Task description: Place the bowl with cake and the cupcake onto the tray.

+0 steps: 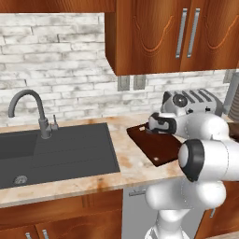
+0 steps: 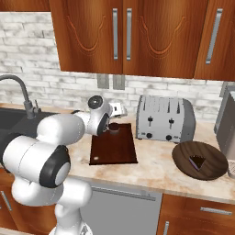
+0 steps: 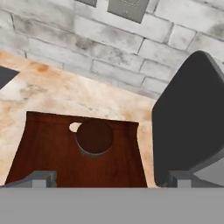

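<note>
The tray (image 2: 112,149) lies on the counter to the left of the toaster. The cupcake (image 3: 94,138) stands on the tray's far end, right beside the handle slot, and is also seen as the small dark cupcake (image 2: 113,127) under my hand. My gripper (image 3: 109,177) hovers just above and behind it, open, its fingers spread wide on either side and apart from the cupcake. The bowl with cake (image 2: 199,159) rests on the counter to the right of the tray, beyond the toaster's front, with the purplish piece inside.
A silver toaster (image 2: 165,119) stands against the brick wall right of the tray. The dark sink basin (image 1: 51,151) and its faucet (image 1: 28,109) lie to the left. A grey appliance (image 2: 227,124) stands at the far right, and wall cabinets hang overhead.
</note>
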